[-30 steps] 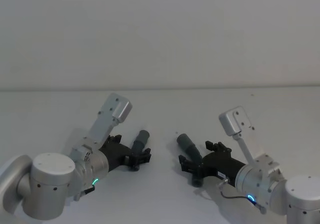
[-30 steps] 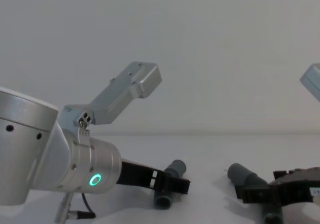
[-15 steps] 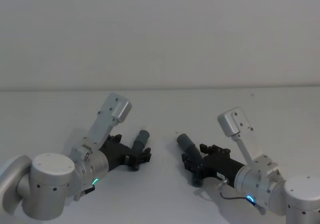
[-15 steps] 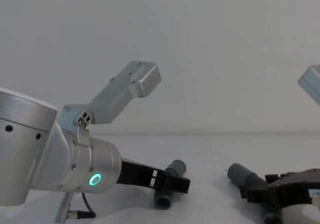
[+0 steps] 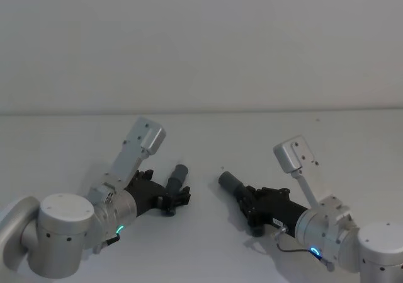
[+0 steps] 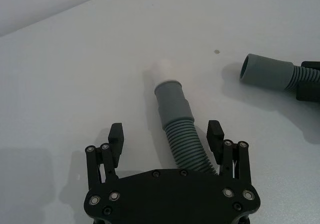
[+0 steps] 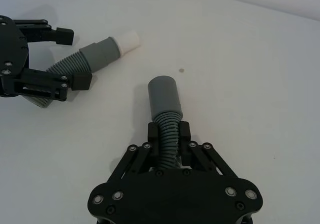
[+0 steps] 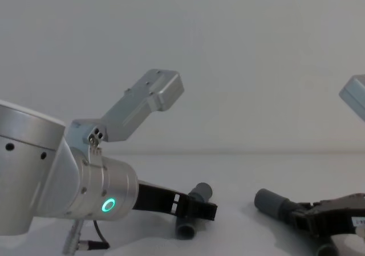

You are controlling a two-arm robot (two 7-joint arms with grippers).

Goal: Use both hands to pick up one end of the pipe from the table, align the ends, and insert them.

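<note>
Two grey ribbed pieces of the pipe lie on the white table (image 5: 56,144). My left gripper (image 6: 166,134) is open and straddles the ribbed part of the left piece (image 6: 175,129), whose end is a grey collar with a pale tip (image 6: 163,68). In the head view this gripper (image 5: 174,201) sits just behind that piece's collar (image 5: 179,174). My right gripper (image 7: 169,132) is shut on the ribbed part of the right piece, just behind its wide socket end (image 7: 164,97). From the head, the right gripper (image 5: 254,202) holds the socket (image 5: 230,183) pointing toward the left piece.
A small dark speck (image 7: 181,70) marks the table between the two ends. Each wrist's silver camera bracket (image 5: 143,139) (image 5: 295,155) stands above its gripper. Bare white table stretches beyond both grippers to the back wall.
My right gripper has shut on the right piece, and its socket end has shifted a little left and toward me. The left arm and its piece have not moved.
</note>
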